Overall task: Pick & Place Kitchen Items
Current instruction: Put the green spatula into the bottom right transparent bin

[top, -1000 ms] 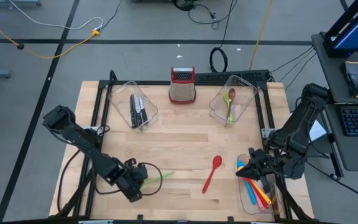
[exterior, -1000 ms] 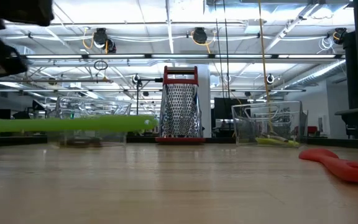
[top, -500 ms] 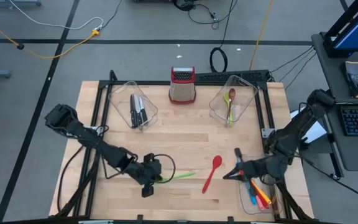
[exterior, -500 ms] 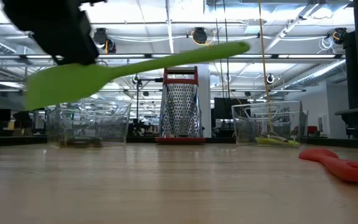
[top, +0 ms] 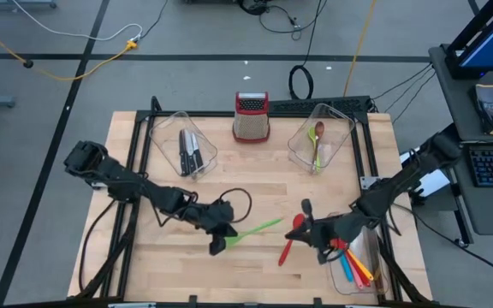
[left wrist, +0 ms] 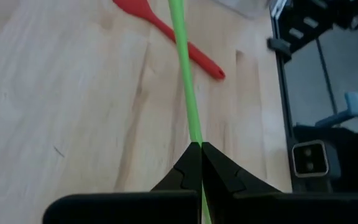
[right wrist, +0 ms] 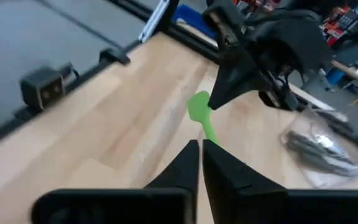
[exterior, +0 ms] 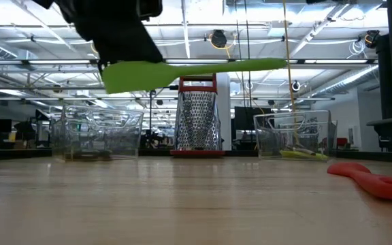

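The left end effector (top: 222,233) is clamped on the green spatula (top: 258,228), holding it above the table (top: 246,184) near its head; the right end effector (top: 305,224), fingers together, hovers over the red spoon (top: 291,239).

Green spatula (top: 255,229) — now farther right, level

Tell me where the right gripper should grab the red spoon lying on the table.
Take the red spoon by its slim handle, about midway, coming straight down and closing across its width. It lies flat on the table with bare wood on both sides; the bowl end is wider.
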Motion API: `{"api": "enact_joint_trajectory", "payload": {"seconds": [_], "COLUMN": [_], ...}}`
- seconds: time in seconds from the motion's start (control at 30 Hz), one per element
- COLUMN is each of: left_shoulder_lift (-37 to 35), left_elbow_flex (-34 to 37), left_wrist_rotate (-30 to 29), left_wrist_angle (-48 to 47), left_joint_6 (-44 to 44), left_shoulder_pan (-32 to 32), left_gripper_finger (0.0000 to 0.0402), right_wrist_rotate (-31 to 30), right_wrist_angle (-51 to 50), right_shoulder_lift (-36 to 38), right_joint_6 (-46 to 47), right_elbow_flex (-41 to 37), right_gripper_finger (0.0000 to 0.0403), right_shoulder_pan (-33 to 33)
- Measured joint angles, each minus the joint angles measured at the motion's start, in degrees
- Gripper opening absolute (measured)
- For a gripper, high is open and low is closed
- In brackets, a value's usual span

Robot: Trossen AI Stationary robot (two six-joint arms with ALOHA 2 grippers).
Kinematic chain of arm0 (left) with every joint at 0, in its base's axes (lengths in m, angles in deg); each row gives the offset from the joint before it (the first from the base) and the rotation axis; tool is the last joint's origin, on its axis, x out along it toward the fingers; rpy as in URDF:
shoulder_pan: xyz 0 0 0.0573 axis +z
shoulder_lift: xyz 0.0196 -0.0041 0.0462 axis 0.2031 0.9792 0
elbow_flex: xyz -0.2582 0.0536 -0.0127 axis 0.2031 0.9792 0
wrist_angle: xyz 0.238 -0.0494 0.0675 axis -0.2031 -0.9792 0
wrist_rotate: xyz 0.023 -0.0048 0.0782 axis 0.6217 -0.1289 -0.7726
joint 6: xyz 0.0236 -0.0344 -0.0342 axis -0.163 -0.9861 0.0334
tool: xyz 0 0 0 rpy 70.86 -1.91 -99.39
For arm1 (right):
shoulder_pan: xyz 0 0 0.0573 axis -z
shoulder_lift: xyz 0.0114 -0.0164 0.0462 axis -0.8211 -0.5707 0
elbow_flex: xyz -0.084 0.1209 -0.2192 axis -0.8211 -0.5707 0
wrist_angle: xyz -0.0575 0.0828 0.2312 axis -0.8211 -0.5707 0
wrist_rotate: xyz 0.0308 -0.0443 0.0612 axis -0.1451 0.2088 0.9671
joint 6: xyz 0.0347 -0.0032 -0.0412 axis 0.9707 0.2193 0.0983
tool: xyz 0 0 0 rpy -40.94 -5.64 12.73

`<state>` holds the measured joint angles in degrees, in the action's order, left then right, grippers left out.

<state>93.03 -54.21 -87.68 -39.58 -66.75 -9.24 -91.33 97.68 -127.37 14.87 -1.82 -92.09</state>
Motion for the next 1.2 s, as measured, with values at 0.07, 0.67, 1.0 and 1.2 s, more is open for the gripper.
{"api": "enact_joint_trajectory", "payload": {"seconds": [0.07, 0.67, 1.0, 1.2], "left_shoulder_lift": [0.0, 0.0, 0.0, 0.0], "left_elbow_flex": [0.0, -0.02, -0.02, -0.02], "left_wrist_rotate": [1.06, 8.64, 8.39, 8.2], "left_wrist_angle": [0.97, 9.98, 13.22, 15.62], "left_joint_6": [-0.71, -2.57, -5.32, -5.92], "left_shoulder_pan": [1.27, 8.09, 8.21, 8.21], "left_gripper_finger": [0.0, 0.0, 0.0, 0.0], "right_wrist_rotate": [-0.67, -23.53, -28.38, -28.42], "right_wrist_angle": [-2.97, -14.1, -9.81, -8.3], "right_shoulder_lift": [-1.95, -14.98, -15.63, -17.66], "right_joint_6": [-2.01, -5.19, -8.55, -9.4], "right_elbow_flex": [2.76, 13.11, 13.11, 13.11], "right_gripper_finger": [0.0025, 0.018, 0.0243, 0.0247], "right_shoulder_pan": [0.5, -4.2, -3.51, -2.09]}}
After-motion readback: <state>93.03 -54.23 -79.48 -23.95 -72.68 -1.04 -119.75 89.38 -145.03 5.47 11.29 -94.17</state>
